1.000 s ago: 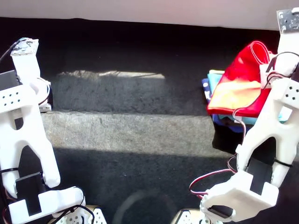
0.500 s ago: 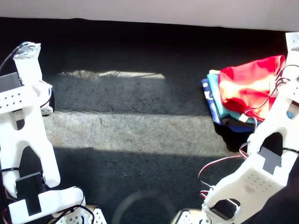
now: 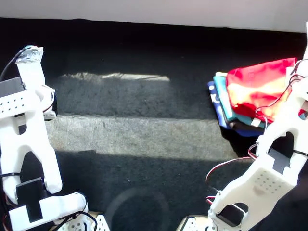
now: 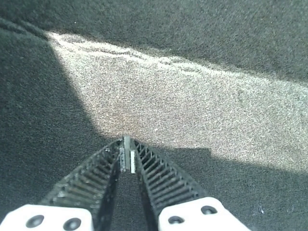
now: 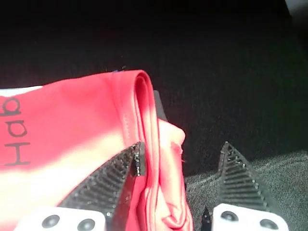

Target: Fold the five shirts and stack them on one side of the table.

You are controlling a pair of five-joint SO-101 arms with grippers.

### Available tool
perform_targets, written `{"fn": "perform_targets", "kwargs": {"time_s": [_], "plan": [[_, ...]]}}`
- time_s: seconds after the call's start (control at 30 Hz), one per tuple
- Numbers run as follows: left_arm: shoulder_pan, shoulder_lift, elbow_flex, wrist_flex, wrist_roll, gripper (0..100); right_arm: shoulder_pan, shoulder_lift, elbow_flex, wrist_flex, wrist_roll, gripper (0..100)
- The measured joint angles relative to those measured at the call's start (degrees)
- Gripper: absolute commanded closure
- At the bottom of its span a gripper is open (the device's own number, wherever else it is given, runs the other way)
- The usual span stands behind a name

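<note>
- Tabletop [image 3: 144, 134], dark and fuzzy, spreads beneath left gripper [image 4: 127, 147], clenched on nothing.
- Folded shirt stack [image 3: 222, 103] lies under right gripper [image 5: 183, 154].
- Red shirt [image 5: 72, 120] tops it; right jaws released, one finger over its folded edge.

shirt stack [image 3: 243, 103] on table [image 3: 144, 132] right side, left arm [image 3: 29, 144] opposite

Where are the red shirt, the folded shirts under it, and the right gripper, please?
red shirt [image 3: 257, 89]: high view, middle of its top face.
folded shirts [image 3: 223, 98]: high view, teal layer's edge.
right gripper [image 5: 183, 154]: right wrist view, between open fingertips.
</note>
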Motion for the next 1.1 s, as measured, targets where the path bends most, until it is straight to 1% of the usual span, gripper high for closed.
{"fn": "perform_targets", "kwargs": {"time_s": [0.03,0.07,0.1,0.17,0.2,0.23,0.27,0.37,0.47,0.57,0.7,0.9,1.1], "plan": [[0.0,0.0,0.0,-0.09,0.0,99,0.09,0.0,-1.85,0.7,-1.58,76.8],[0.0,0.0,0.0,-0.09,0.0,99,0.18,0.0,-3.6,1.85,-2.99,79.5],[0.0,0.0,0.0,-0.09,0.0,99,0.18,0.0,-5.36,3.16,-4.04,84.6],[0.0,0.0,0.0,-0.09,0.0,99,-0.09,0.0,-8.44,6.07,-4.92,98.8],[0.0,0.0,0.0,-0.09,0.0,99,-0.44,0.0,-9.41,6.95,-5.1,99.4],[0.0,0.0,0.0,-0.09,0.0,99,-0.88,0.0,-10.2,6.86,-5.27,96.8],[0.0,0.0,0.0,-0.09,0.0,99,-1.41,0.0,-10.55,6.42,-5.36,96.7],[0.0,0.0,0.0,-0.09,0.0,99,-3.08,0.26,-9.49,3.25,-5.36,99.1],[0.0,0.0,0.0,-1.32,0.0,99,-4.84,3.16,-6.59,-0.26,-5.36,99.1],[0.0,0.0,0.0,-1.93,0.0,99,-5.27,6.33,-5.98,-1.41,-5.36,99.1],[0.0,0.0,0.0,-1.93,0.0,99,-4.48,10.9,-5.98,-3.16,-5.36,99.1],[0.0,0.0,0.0,-1.93,0.0,99,-0.44,17.41,-6.07,-10.81,-5.54,99.1],[0.0,0.0,0.0,-1.93,0.0,99,0.26,18.73,-6.07,-11.78,-5.89,99.1]]}}
